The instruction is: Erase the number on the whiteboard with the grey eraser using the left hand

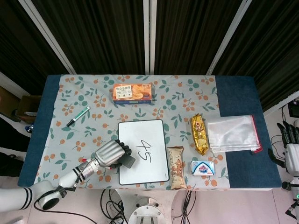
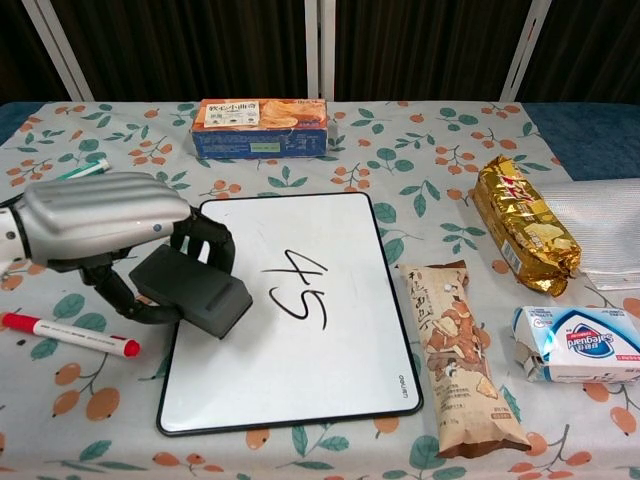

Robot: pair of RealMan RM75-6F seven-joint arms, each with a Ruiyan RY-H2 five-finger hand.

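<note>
A grey eraser (image 2: 192,291), a flat dark rectangular block, sits in the grasp of the left hand (image 2: 100,225), fingers curled over its far edge and the thumb underneath the near side. It hangs tilted over the left edge of the whiteboard (image 2: 330,375), its lower corner close to the board; whether it touches cannot be told. It looks light and stiff in the body, probably with a softer felt face below, so the sensible hold is across the long sides, as now, leaving the wiping face free. Pressed flat, it should slide easily on the glossy surface.

The whiteboard lies flat near the front centre of the table, white with a thin black frame. The number "45" (image 2: 297,288) is written in black marker near its middle, just to the right of the eraser and untouched. The board appears thin and light, so a firm wipe may shift it on the cloth.

Left of the board, a red marker (image 2: 68,335) lies on the floral tablecloth (image 2: 420,150). A green marker (image 1: 77,116) lies further back on the left. Behind the board is an orange biscuit box (image 2: 262,125). To the right are a brown snack bar (image 2: 455,355), a gold packet (image 2: 525,223), a blue-and-white packet (image 2: 580,343) and a clear zip pouch (image 1: 232,133).

The right hand (image 1: 291,150) is off the table's right edge, fingers straight and apart, holding nothing.
</note>
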